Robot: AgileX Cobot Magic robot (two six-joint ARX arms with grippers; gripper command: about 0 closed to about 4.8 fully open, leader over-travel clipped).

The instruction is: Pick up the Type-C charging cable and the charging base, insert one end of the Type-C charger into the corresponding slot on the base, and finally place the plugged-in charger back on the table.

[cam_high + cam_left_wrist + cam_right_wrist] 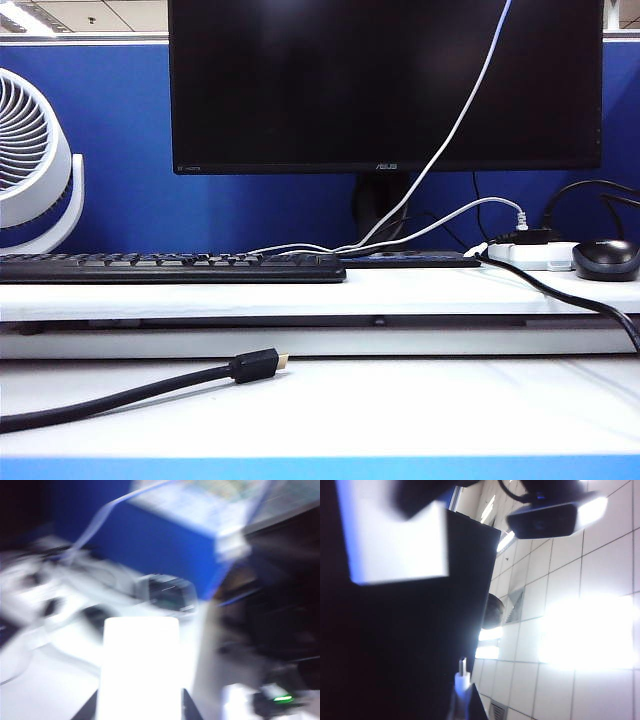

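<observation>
Left wrist view showed one charging base (139, 667) between my left gripper (139, 711) fingers; my right gripper (463, 690) pinched one Type-C charging cable (463, 672).

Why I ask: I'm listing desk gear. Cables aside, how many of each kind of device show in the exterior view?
Monitor: 1
Keyboard: 1
Fan: 1
Mouse: 1
Power strip: 1
Total: 5
Both pincers are out of that view: the left pincer grips the charging base, the right pincer, shut, holds the white cable by its plug.
</observation>
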